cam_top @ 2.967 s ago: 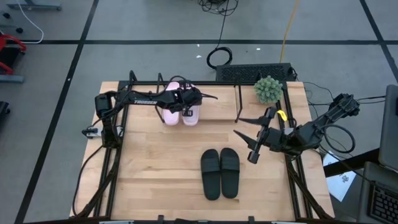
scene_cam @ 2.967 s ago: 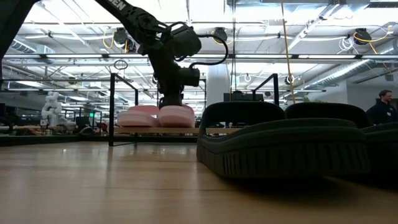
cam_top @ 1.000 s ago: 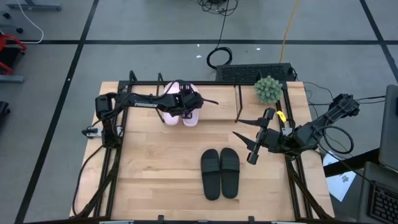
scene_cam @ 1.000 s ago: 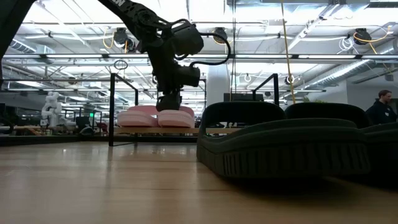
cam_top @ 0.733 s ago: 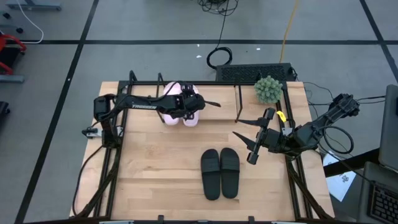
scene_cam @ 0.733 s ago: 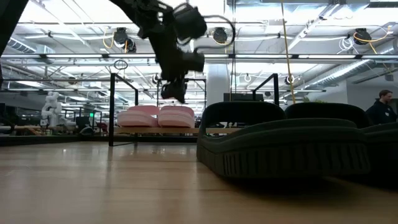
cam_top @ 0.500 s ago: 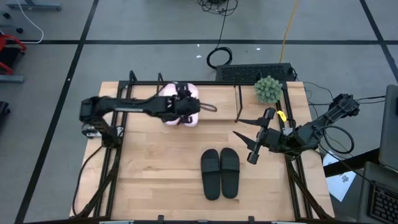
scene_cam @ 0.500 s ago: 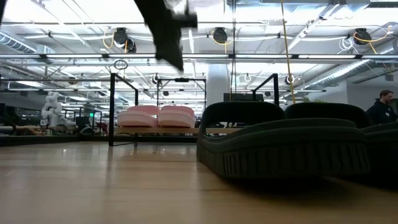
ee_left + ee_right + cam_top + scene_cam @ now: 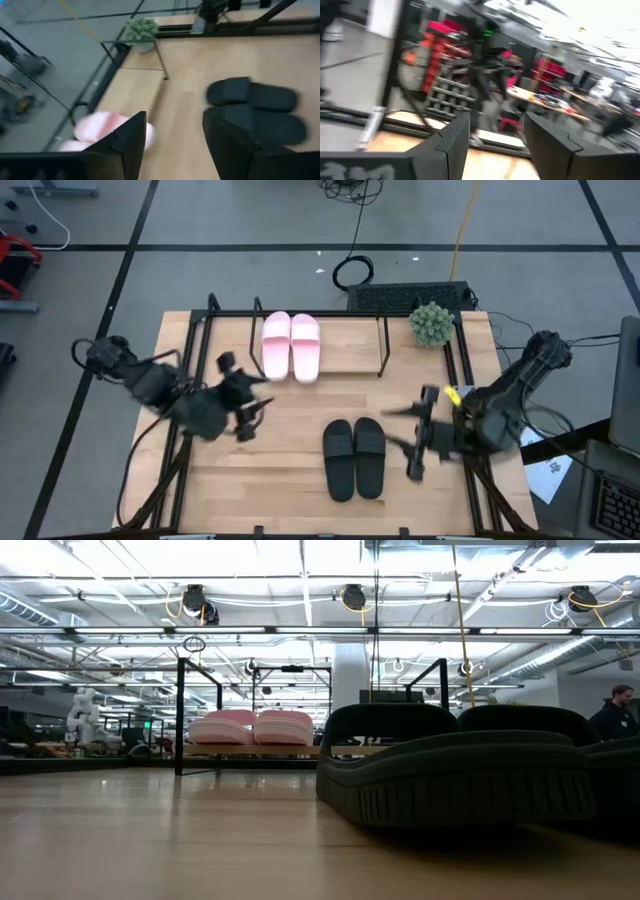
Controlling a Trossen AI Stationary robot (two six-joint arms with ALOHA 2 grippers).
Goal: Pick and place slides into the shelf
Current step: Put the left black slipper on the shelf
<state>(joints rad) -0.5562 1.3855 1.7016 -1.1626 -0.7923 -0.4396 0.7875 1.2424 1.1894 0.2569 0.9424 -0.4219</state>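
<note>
The pale pink pair of slides (image 9: pixel 291 346) lies side by side, soles down, on the wooden board of the shelf (image 9: pixel 350 356) at the table's far side; the low view shows the pair (image 9: pixel 255 727) there too. The black pair of slides (image 9: pixel 354 458) lies on the tabletop nearer the front, and fills the low view's right (image 9: pixel 450 770). My left gripper (image 9: pixel 248 402) hangs open over the table's left part, between both pairs and clear of them. My right gripper (image 9: pixel 408 442) is open just right of the black pair and holds nothing.
A small green potted plant (image 9: pixel 431 323) stands at the far right corner beside the shelf. Black metal rails (image 9: pixel 186 450) run along the table's left and right edges. A person (image 9: pixel 618 710) stands far back in the room. Bare tabletop (image 9: pixel 270 470) lies left of the black pair.
My left gripper has risen off the pink pair and swung away from the shelf toward the table's left and near side. The pink pair stays put on the shelf board. My right gripper has shifted a little toward the near edge, beside the black pair.
</note>
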